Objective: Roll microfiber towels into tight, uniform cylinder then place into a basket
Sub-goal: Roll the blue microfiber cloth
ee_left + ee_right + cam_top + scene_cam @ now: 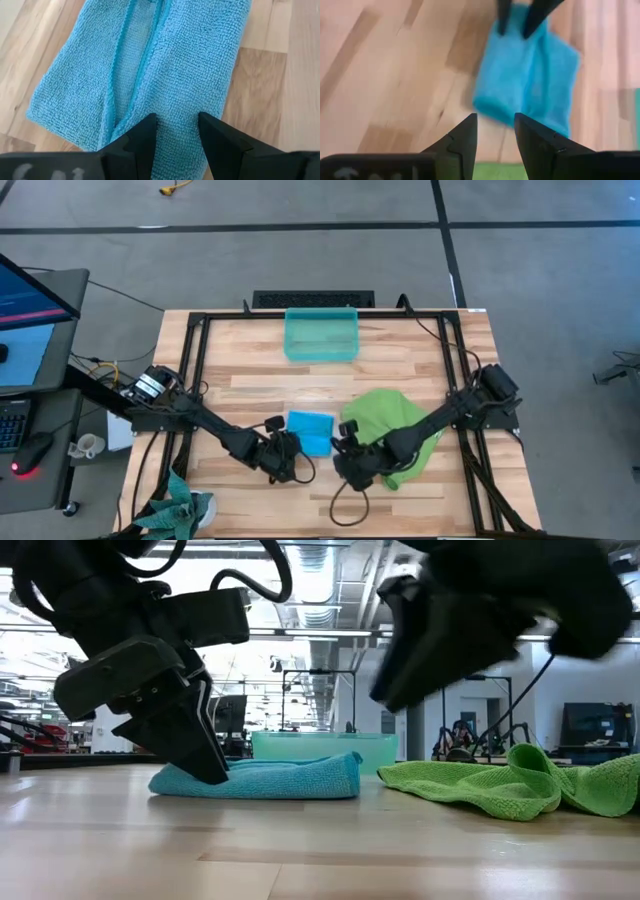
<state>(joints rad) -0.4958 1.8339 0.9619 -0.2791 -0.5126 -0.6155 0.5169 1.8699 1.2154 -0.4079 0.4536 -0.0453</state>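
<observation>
At the near short edge of the folded sky-blue microfiber towel, my left claw stands tip-down with a narrow gap between its fingers, both tips resting on the pile and nothing pinched yet. Seen from above, that towel lies just below the middle of the pale wooden tabletop, with my left claw at its 7 o'clock corner.

My right claw hangs at about 4 o'clock from the blue towel, slightly apart from it; its fingers are likewise a little parted and carry nothing, raised off the wood in the level view. Beyond it, at 3 o'clock, the crumpled lime-green microfiber towel sprawls unrolled under my right arm.

The small translucent teal plastic basket sits at 12 o'clock, well apart from both towels, and looks to hold nothing.

My worry: the blue towel shows loose folded layers with a seam between them. If I catch only the top layer, the roll would likely start crooked and slack. Pressing too shallowly may simply slide the cloth across the smooth wood.
</observation>
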